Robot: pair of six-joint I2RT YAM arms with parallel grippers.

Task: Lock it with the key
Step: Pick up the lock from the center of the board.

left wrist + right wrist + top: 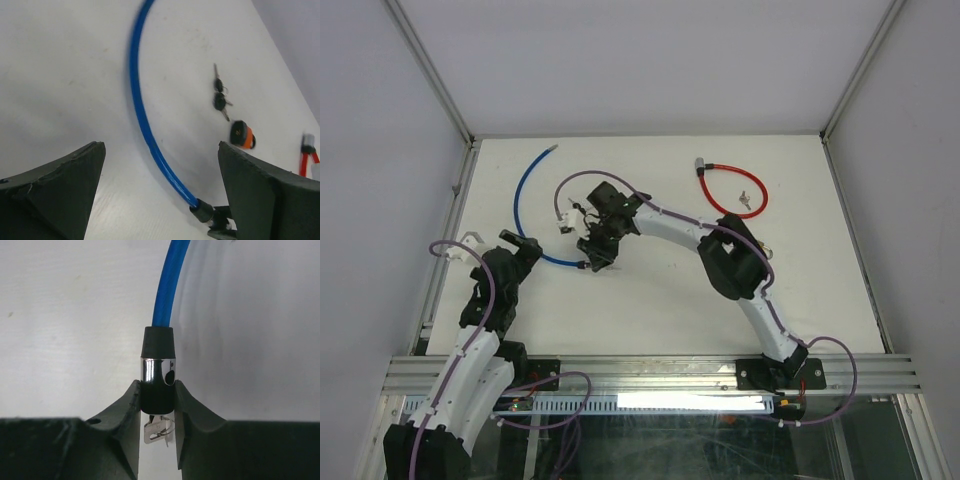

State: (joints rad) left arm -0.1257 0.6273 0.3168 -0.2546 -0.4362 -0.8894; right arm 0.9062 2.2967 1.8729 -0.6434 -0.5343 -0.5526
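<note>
Over the left part of the desk, about midway between its near and far edges, our left gripper [523, 246] hovers with its fingers [60, 190] spread wide apart, holding nothing. Its wrist view looks across the white surface, and the blue cable [142, 115] lies on the desk below the fingers without touching them.

Further in, toward the middle of the desk, our right gripper [592, 262] is clamped on the lock head [157, 385] of the blue cable. Both fingers press its black lower part from either side, and the chrome band stands just above the fingertips. A silver key [157, 431] shows below the head, between the fingers. We cannot tell how deep it sits.

From the head the blue cable arcs leftward and away, and its free end lies near the far left corner.

Beyond the blue cable in the left wrist view lie a small bunch of dark keys [219, 95] and an orange-and-black cylinder [241, 135], just beside each other.

Toward the far right corner the red cable lock [730, 190] lies looped, well apart from both grippers.
</note>
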